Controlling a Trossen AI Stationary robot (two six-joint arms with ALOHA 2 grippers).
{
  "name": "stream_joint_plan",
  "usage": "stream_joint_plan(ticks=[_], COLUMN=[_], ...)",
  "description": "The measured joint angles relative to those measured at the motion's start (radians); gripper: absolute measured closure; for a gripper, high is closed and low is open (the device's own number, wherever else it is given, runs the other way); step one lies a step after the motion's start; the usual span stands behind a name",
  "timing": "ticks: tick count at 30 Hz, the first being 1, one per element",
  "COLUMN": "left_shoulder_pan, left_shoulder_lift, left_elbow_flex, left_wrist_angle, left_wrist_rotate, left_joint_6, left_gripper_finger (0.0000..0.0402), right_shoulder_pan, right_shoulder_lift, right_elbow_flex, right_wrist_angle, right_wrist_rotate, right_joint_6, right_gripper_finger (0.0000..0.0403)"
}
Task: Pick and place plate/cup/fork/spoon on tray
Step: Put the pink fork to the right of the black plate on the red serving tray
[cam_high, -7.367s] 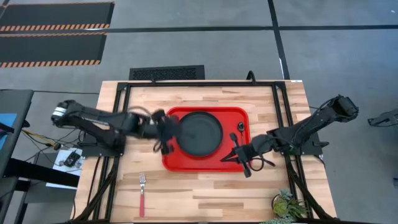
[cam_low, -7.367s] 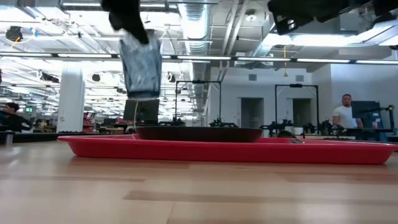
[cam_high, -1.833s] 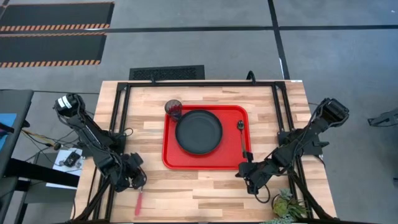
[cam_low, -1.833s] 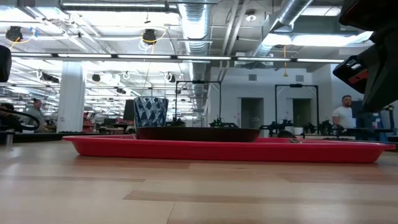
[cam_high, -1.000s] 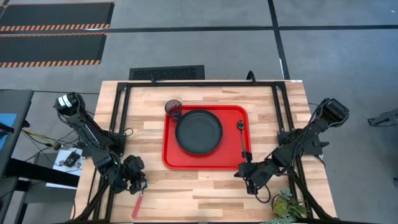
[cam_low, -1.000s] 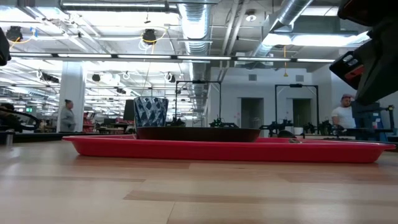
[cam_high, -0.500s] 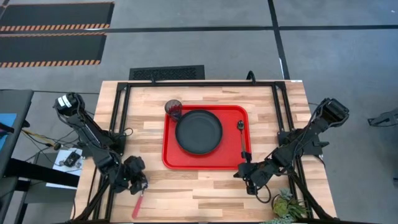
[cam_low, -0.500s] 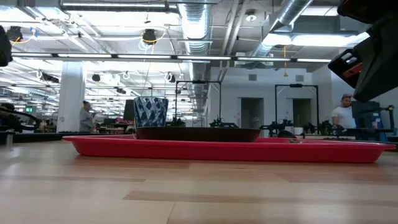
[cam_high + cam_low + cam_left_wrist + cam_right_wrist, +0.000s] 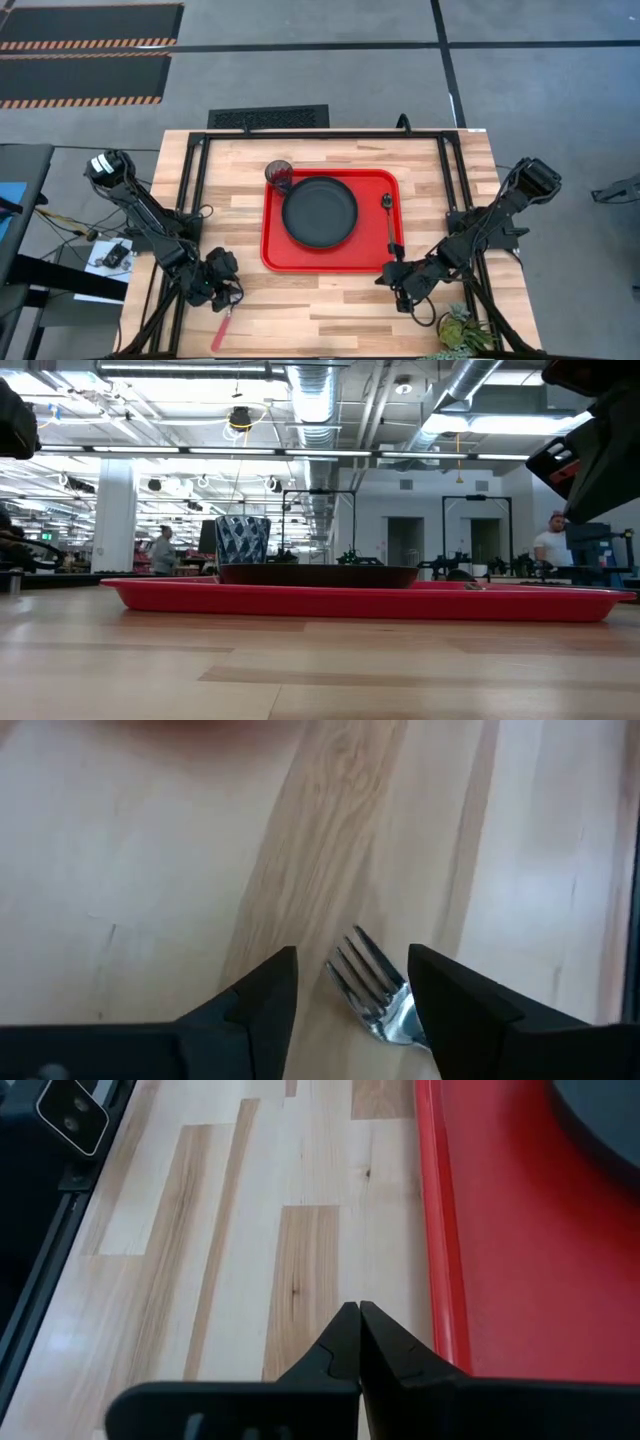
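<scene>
The red tray (image 9: 272,255) lies mid-table. On it are the black plate (image 9: 320,212), the dark spoon (image 9: 388,222) along its right side, and the dark cup (image 9: 278,175) at its far left corner. The fork lies on the table near the front left, its red handle (image 9: 221,331) showing in the high view. My left gripper (image 9: 224,297) is open over the fork's head, with the silver tines (image 9: 362,978) between its fingers. My right gripper (image 9: 358,1332) is shut and empty over the table by the tray's near right corner (image 9: 395,268). My left gripper has one finger on each side of the fork's tines (image 9: 362,978), coming from above. The fork's neck runs close to one finger (image 9: 450,1000), and I cannot tell whether they touch. The fork lies flat on the table.
A potted plant (image 9: 460,330) stands at the table's near right corner. A black frame (image 9: 200,160) runs around the table's edges. Bare wood lies between the fork and the tray. People move in the room behind, as the low view shows.
My left gripper has moved from the tray's left side down to the fork. The right arm has moved down, and the cup, held in the air before, now stands on the tray.
</scene>
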Motion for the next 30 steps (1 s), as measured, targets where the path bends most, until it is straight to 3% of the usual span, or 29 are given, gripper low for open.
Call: stream_joint_plan(ticks=[3,6,10,15,20,30], left_shoulder_pan=[0.004,0.009,0.01,0.011,0.01,0.01], left_shoulder_lift=[0.012,0.032,0.044,0.044,0.044,0.043], left_elbow_flex=[-0.015,-0.081,-0.132,-0.148,-0.148,-0.146], left_wrist_angle=[0.027,0.172,0.339,0.355,0.347,0.353], left_wrist_rotate=[0.004,0.029,-0.017,-0.008,0.027,0.003], left_joint_6=[0.014,0.03,0.095,0.107,0.133,0.182], left_gripper_finger=[0.0223,0.0223,0.0223,0.0234,0.0281,0.0393], right_shoulder_pan=[0.0,0.0,0.001,0.002,0.002,0.002], right_shoulder_lift=[0.0,0.0,0.0,0.0,0.0,0.0], right_elbow_flex=[0.0,0.0,0.0,0.0,0.0,0.0], right_wrist_angle=[0.0,0.0,0.0,0.002,0.003,0.003], right_wrist_rotate=[0.002,0.008,0.008,0.008,0.008,0.009], right_joint_6=[-0.004,-0.01,-0.008,-0.007,-0.007,-0.007], right_gripper_finger=[0.0389,0.0389,0.0388,0.0389,0.0388,0.0389])
